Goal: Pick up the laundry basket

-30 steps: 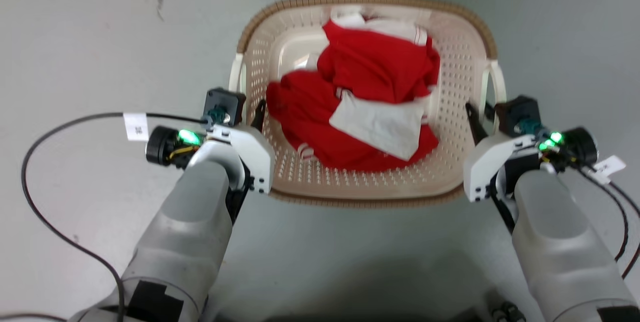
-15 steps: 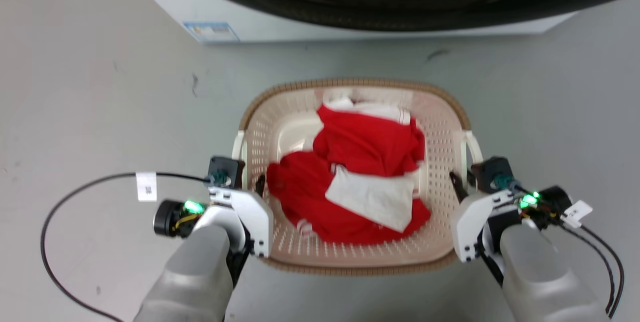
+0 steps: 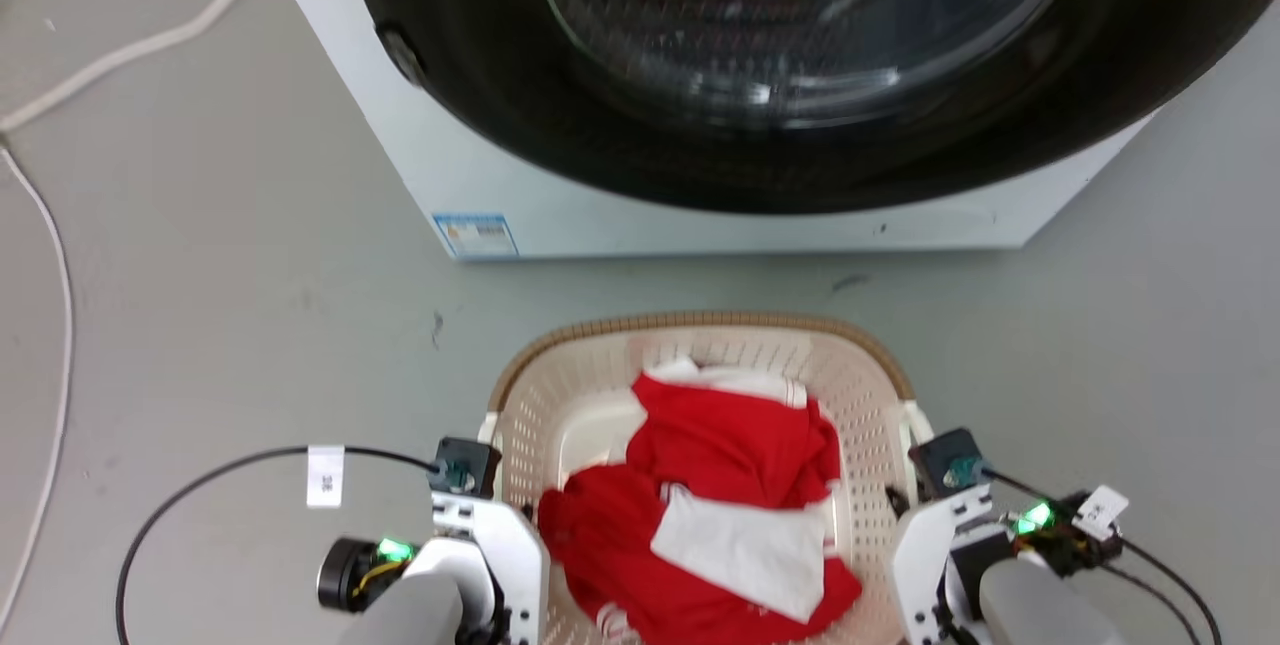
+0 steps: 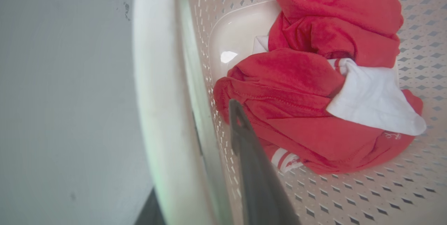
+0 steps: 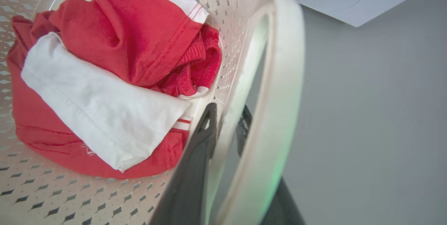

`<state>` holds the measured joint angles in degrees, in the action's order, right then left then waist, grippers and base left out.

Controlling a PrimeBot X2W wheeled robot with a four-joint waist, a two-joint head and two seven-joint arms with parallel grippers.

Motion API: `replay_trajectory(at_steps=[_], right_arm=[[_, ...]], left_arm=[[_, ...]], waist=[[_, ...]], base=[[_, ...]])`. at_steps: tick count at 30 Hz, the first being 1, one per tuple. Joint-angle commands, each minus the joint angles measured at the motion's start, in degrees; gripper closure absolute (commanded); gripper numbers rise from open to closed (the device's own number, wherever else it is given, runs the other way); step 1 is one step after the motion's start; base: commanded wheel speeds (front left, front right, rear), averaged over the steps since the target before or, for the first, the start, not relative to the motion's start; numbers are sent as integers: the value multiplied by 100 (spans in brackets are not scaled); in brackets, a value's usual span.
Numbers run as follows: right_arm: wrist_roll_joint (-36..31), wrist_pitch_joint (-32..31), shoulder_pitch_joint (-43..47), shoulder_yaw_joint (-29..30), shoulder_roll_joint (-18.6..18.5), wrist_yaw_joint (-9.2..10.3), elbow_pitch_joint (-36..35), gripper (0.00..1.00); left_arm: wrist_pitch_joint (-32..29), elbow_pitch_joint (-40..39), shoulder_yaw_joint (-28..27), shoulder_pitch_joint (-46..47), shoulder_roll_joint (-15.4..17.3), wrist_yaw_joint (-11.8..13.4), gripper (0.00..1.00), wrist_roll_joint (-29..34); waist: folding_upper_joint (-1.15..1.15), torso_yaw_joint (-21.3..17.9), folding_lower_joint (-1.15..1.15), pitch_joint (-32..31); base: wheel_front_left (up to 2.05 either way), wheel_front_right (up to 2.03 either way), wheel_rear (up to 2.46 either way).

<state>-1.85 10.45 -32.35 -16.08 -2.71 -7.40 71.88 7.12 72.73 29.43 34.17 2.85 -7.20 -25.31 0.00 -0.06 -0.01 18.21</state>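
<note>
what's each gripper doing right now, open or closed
left gripper: shut on the laundry basket, on its left side
right gripper: shut on the laundry basket, on its right side

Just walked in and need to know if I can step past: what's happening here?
A two-armed robot is gripping a laundry basket by its sides. The left gripper straddles the left side, and the right gripper pinches the right wall. The basket holds red and white clothes and is in front of a washing machine. It has left the floor.
</note>
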Motion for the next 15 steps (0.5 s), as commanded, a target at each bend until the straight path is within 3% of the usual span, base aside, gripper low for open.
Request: replay_trajectory(at_steps=[1,15], right_arm=[[137,-100,172,-246,-27,-16,-30,100],[1181,-904,677,-1370,-3,-22,-185,100]], left_arm=[[-79,-16,127,-132,6,-36,100,-64],[-906,-149,706,-645,106,-42,100,-748]], waist=[[0,-7,1,-479],[0,-76,1,-1668]], base=[[0,0,0],[0,0,0]])
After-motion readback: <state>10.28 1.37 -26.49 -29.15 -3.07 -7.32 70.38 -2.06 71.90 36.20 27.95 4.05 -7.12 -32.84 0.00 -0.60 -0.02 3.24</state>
